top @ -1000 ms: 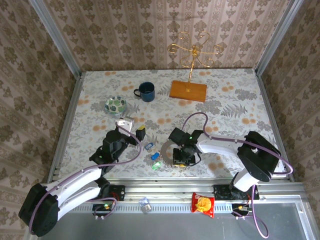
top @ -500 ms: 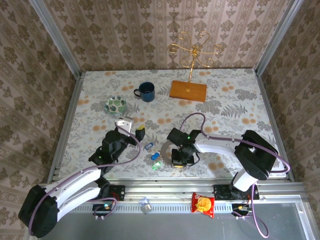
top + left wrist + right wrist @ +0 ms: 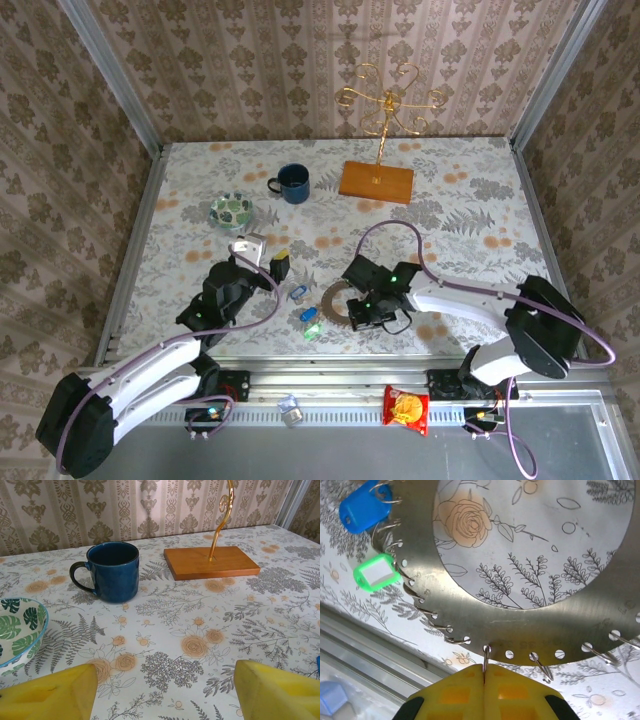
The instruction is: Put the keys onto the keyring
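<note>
Three tagged keys (image 3: 364, 511) lie left of the right gripper (image 3: 484, 669), which pinches a hook on the keyring (image 3: 520, 630); the left gripper (image 3: 165, 690) gapes empty.

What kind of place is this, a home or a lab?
Likely a test cell dressed like a home: wallpaper panels in metal framing, a floral tabletop, left arm and right arm bolted at its edge.
</note>
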Robot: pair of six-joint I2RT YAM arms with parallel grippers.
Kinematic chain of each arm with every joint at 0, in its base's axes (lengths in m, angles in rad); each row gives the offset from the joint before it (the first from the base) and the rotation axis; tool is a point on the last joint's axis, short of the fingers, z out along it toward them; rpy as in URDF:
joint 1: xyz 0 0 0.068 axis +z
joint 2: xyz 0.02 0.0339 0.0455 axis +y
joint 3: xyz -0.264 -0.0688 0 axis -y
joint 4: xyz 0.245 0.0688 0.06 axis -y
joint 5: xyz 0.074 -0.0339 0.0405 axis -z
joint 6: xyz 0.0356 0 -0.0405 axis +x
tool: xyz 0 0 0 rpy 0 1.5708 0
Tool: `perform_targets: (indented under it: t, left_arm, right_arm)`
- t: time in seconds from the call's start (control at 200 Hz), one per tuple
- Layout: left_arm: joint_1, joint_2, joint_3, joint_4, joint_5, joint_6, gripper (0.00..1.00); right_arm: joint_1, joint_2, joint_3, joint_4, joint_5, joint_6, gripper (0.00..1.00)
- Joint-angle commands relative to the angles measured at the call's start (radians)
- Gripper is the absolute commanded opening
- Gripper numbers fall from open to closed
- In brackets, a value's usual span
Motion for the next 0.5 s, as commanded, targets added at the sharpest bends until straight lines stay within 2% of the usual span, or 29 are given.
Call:
perform_targets:
  t: [0.0,0.22,0.38,0.495]
  left_arm:
    - [0.002,-0.024,0.012,0.001,0.022,0.024,0.72]
    - [0.000,-0.027,0.032,-0.020,0.100,0.080,0.68]
    - [-0.002,-0.016,0.068,-0.059,0.225,0.155,0.61]
    - [-0.001,0.014,0.098,-0.064,0.372,0.212,0.56]
  right_arm:
    - [0.003,-0.057,-0.038,0.050,0.018,-0.168,0.00]
    - [-0.008,-0.285,-0.112,0.182,0.073,-0.406,0.00]
    - [-0.049,-0.433,-0.164,0.276,0.029,-0.607,0.00]
    - [-0.073,-0.498,-0.184,0.332,0.015,-0.742,0.00]
